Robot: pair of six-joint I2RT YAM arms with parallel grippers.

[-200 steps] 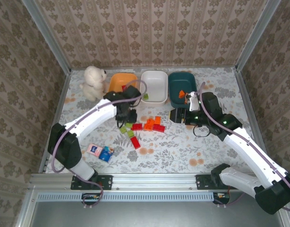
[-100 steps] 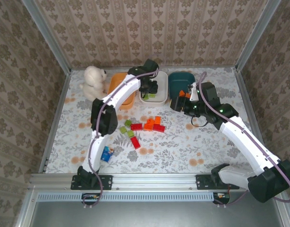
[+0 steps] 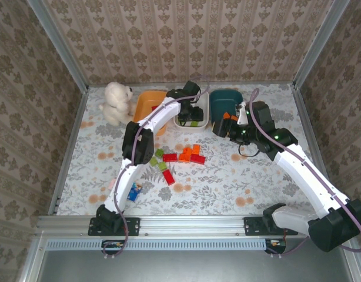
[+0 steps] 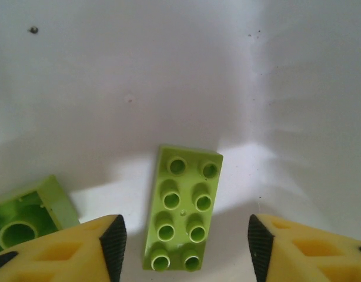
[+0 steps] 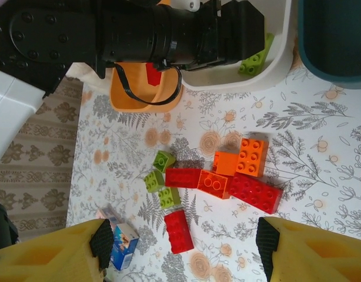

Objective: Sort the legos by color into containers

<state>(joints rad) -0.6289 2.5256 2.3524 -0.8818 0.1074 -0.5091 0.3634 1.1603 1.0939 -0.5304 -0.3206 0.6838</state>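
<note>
Since a second ago the left gripper (image 4: 184, 244) has left the loose bricks (image 5: 214, 183) and gone into the white rounded plastic tray (image 4: 169, 70). Its arm is now stretched long from the base, wrist bent down.

Left of that tray sit a white plush toy (image 3: 116, 101) and an orange plastic tray (image 3: 146, 104) holding a red brick (image 5: 152, 73). Inside the white tray the yellow fingers (image 4: 63, 249) stand wide apart, gripping nothing. A lime green eight-stud brick (image 4: 183, 214) lies flat between them, with another lime brick (image 4: 27, 214) to its left, underside up.

The loose lime, red and orange bricks lie on the table nearer than the white tray. Right of it is the dark teal plastic tray (image 3: 224, 100). The right gripper (image 5: 183, 244) hangs by that tray's near corner, fingers wide and empty, forearm angled leftward.
</note>
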